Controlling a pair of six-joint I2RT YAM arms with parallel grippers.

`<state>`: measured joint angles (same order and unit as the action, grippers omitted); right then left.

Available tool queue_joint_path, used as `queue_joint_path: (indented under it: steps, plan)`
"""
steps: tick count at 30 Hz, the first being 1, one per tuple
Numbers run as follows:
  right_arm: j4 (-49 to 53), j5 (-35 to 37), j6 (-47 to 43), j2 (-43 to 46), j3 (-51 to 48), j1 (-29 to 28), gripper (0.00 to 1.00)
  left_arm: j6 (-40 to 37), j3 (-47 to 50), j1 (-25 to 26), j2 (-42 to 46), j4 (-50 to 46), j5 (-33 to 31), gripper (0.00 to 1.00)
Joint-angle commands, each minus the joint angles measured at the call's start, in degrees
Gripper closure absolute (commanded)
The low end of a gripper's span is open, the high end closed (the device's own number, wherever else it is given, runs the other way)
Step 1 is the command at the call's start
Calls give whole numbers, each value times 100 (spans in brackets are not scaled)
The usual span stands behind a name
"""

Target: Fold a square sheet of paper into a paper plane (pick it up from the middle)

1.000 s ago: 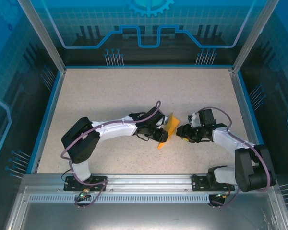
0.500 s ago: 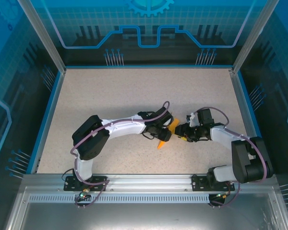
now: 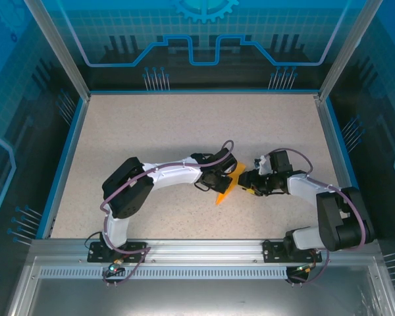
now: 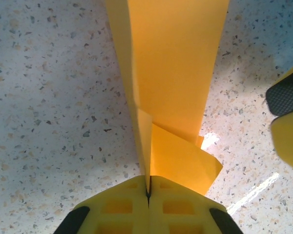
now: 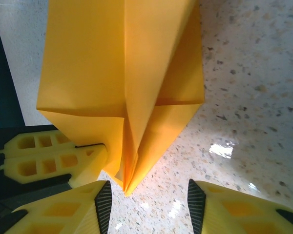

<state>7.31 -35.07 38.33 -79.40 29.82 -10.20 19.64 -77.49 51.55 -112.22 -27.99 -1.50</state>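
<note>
Left jaws closed, now pinching paper plane (image 3: 224, 195) | long axis diagonal, tip near-left | right jaws spread

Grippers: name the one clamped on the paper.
The left gripper: its jaws are pressed shut on the edge of the folded paper, while the right gripper has its jaws apart beside it.

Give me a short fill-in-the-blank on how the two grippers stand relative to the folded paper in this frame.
1. The left gripper is ___ on an edge of the paper plane.
2. The right gripper stands ___ beside the plane, without touching it.
3. In the top view, the plane sits ___ the two grippers.

Missing words: shut; open; between
</note>
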Motion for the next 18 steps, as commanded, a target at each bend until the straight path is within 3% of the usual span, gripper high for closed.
queue_joint_path:
  steps: [1, 7, 18]
  plan:
    - [-423, -157, 336, -131, -91, -218, 52, 219, 55, -171, 183, 85, 403, 100]
    - [-961, -139, 706, -497, -33, -604, 52, 470, 414, -396, 433, 543, 1076, 100]
    - [-1346, -63, 949, -907, 124, -903, 55, 541, 574, -474, 434, 722, 1275, 100]
